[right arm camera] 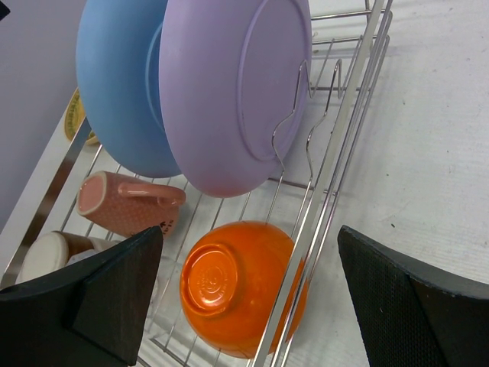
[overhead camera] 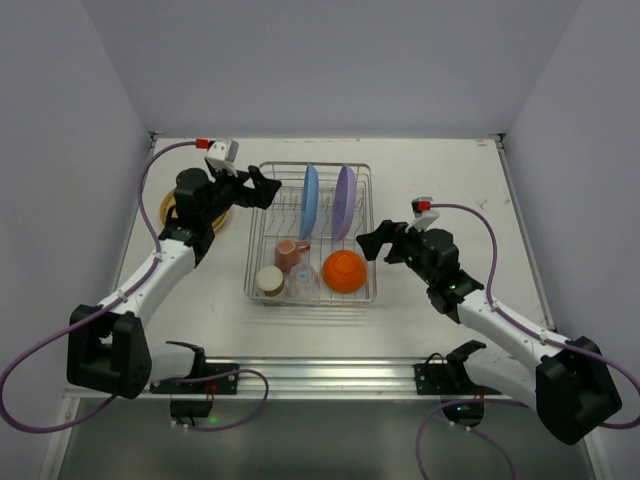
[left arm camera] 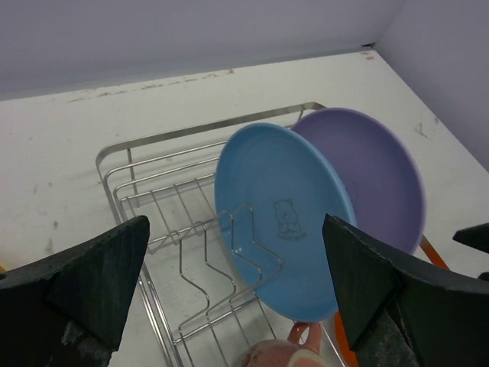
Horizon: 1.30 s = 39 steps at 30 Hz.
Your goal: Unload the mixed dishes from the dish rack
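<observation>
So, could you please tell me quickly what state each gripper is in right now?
Left gripper: open, holding nothing.
Right gripper: open, holding nothing.

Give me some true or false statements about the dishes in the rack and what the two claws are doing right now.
1. The light-blue plate stands upright in the dish rack. True.
2. The lavender plate lies flat on the table. False: it stands upright in the rack, right beside the blue one.
3. The orange bowl lies in the rack with its base showing. True.
4. The left claw is shut on the blue plate. False: it is open and holds nothing.
5. The pink mug stands outside the rack. False: it stands upside down inside.
6. The right claw is open. True.
</observation>
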Motion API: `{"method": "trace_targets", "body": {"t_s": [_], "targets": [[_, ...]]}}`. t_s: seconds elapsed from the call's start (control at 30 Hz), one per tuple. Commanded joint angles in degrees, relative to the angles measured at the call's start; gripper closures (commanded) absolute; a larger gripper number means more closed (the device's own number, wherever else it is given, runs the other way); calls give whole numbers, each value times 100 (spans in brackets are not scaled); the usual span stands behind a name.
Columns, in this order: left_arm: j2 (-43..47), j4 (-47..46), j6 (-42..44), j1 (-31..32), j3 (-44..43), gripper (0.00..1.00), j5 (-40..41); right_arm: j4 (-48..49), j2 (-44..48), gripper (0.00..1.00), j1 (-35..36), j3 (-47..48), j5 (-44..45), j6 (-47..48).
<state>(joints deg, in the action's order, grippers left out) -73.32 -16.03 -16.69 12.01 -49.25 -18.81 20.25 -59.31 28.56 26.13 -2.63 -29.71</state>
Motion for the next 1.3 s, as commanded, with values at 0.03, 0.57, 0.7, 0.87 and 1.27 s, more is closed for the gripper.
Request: {"method": "trace_targets", "body": {"t_s": [0.03,0.57,0.7,0.87,1.27], "targets": [[178,-637,-361,-15,170,0,-1184,102,-2,1,27,235,-106,89],[-841,-638,-581,548,-198,15,-2031,67,7,1,27,243,-88,97],[-956,-664,-537,697,-225,28,-1978,58,7,1,27,252,-88,106],[-1088,-673,-511,838,-278,37,-1995,23,-37,1,27,287,-106,106],[-1351,-401,-361,961,-462,50,-1854,14,-19,1,19,287,-106,106]]}}
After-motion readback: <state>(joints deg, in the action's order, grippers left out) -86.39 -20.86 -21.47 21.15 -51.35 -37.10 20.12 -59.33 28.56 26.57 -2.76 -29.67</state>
